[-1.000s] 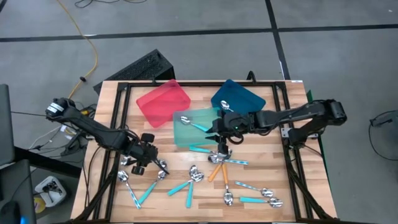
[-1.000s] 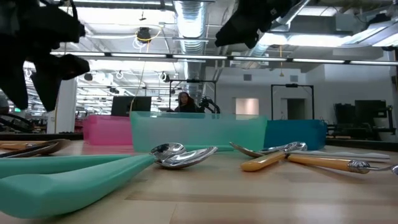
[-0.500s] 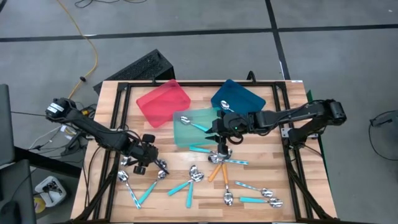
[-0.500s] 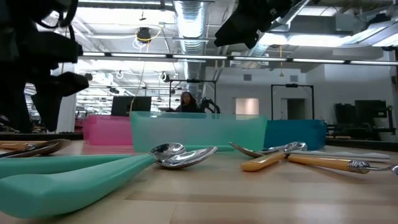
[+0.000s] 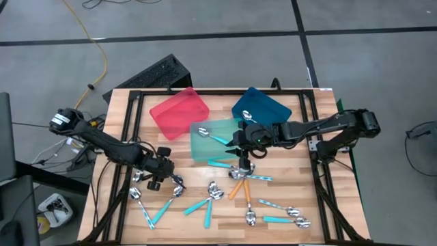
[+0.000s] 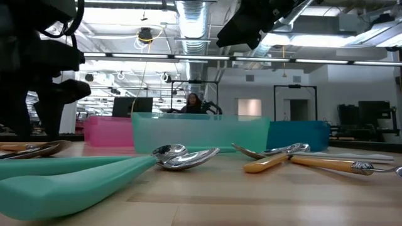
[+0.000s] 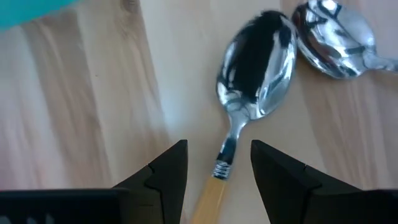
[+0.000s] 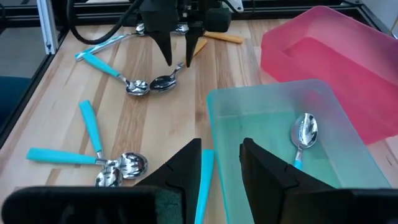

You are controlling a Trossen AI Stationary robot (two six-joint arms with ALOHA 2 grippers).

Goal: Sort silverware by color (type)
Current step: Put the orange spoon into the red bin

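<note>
**Fingers astride an orange spoon**

My left gripper [image 7: 217,171] hangs low over the table's left front, fingers apart on either side of the orange-handled spoon [image 7: 252,81], not yet touching it. A second spoon bowl [image 7: 336,37] lies right beside that bowl, crowding it. My right gripper [image 8: 221,165] waits empty, fingers apart, above the teal tray [image 8: 273,102], where one teal-handled spoon [image 8: 303,134] lies. The red tray [image 8: 323,50] sits beside it. More spoons [image 5: 273,212] lie scattered across the front.
</note>
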